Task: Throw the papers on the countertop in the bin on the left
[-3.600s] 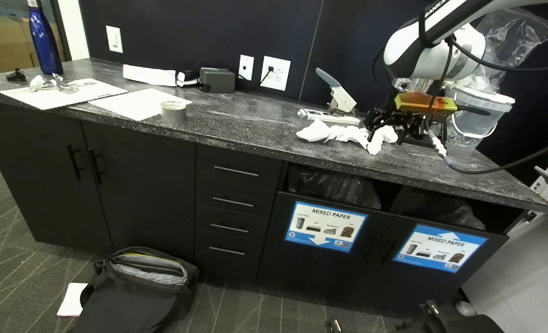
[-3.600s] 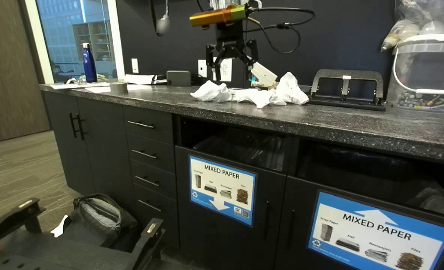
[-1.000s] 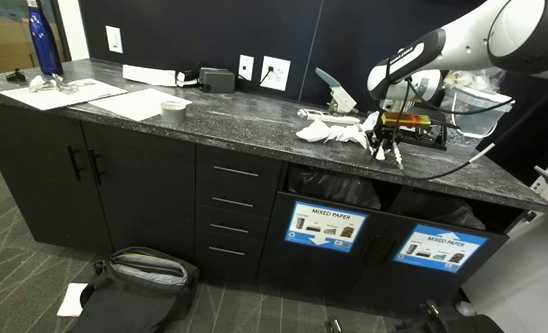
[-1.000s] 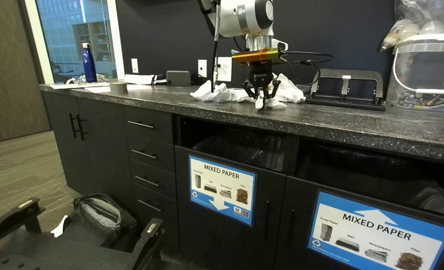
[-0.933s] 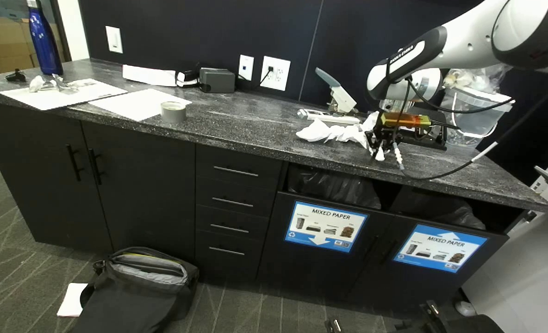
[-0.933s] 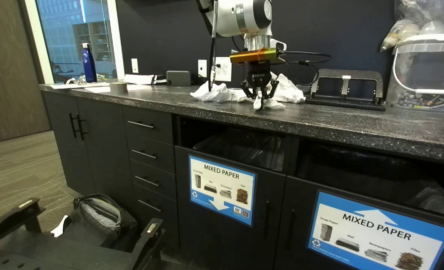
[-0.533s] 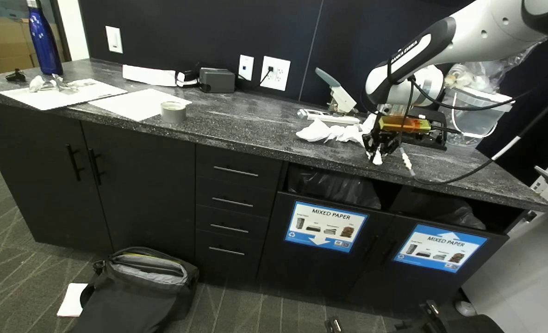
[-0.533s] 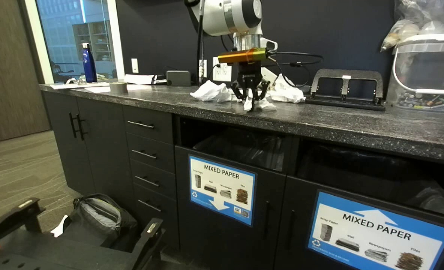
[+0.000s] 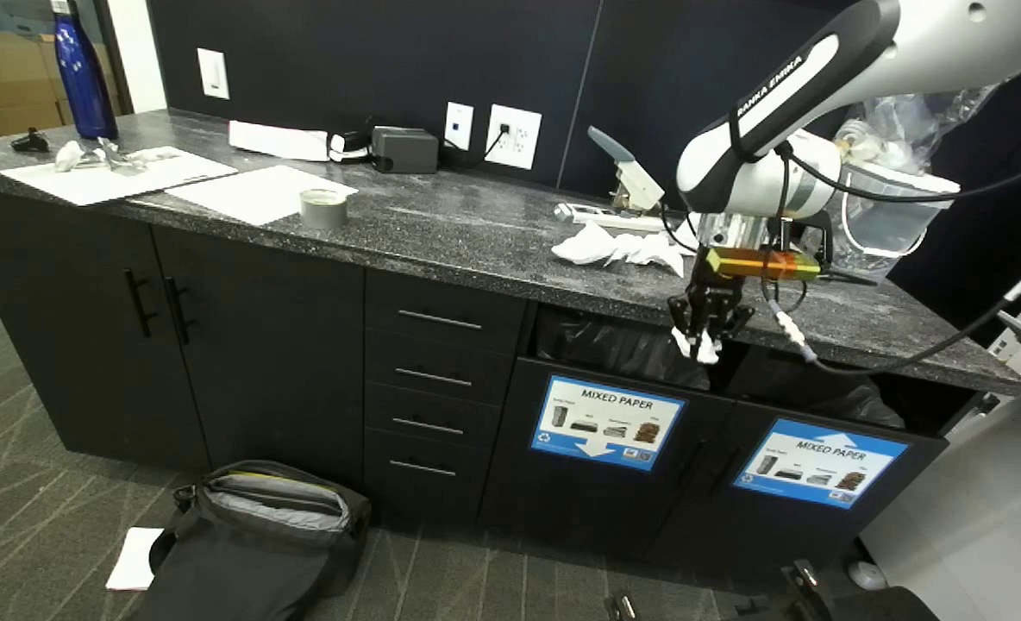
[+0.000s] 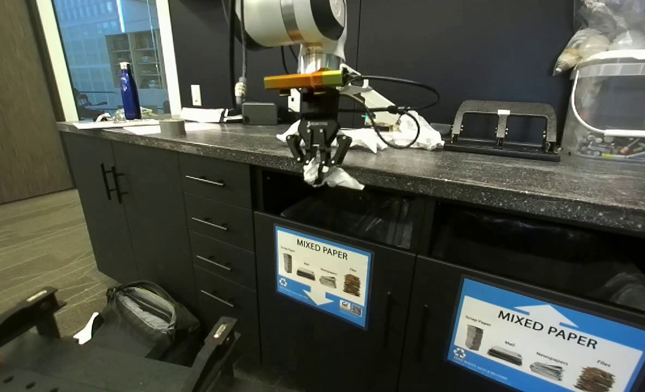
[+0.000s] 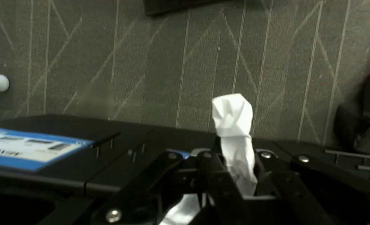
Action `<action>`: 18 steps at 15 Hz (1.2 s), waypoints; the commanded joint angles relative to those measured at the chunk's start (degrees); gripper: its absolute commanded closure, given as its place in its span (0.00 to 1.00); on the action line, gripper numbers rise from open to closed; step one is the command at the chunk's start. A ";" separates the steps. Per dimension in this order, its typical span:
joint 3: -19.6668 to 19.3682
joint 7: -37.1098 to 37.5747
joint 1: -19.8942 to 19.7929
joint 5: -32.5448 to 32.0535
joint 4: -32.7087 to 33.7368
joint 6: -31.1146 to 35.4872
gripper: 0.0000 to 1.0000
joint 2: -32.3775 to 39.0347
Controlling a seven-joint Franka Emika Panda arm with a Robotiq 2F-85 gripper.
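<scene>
Out front of the countertop (image 10: 230, 141) — my gripper (image 10: 319, 172) pinching a crumpled paper (image 10: 345, 178) — other papers (image 9: 595, 246) lying on the countertop.

In both exterior views | paper (image 10: 344, 178) sits in gripper (image 10: 318, 172), before countertop (image 10: 518, 175) | left bin (image 9: 623, 347) under countertop | other papers (image 10: 430, 136) lie on countertop, left of hole punch (image 10: 501, 111) | bucket (image 10: 622, 109) right of hole punch

Behind the fingers (image 10: 341, 149) rises a dark wall (image 10: 437, 54); black drawers (image 9: 433, 401) stand to one side, line-patterned carpet (image 11: 164, 84) spreads beneath, and a white-framed window (image 10: 91, 49) stands well apart.
</scene>
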 commanded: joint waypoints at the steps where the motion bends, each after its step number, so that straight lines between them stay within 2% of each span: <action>1: -0.28 3.88 0.80 -1.63 -14.00 9.28 0.90 -5.54; 4: -1.79 8.82 1.23 -3.56 -18.08 23.45 0.90 -2.69; 5: -1.74 9.36 0.96 -2.42 -19.70 28.19 0.90 -1.48; 9: -5.29 14.05 3.90 -2.61 -20.92 45.34 0.90 6.02; 14: -8.91 13.02 9.46 2.31 -17.79 59.83 0.89 15.21; 18: -7.21 10.17 9.99 7.36 -15.38 67.49 0.89 18.34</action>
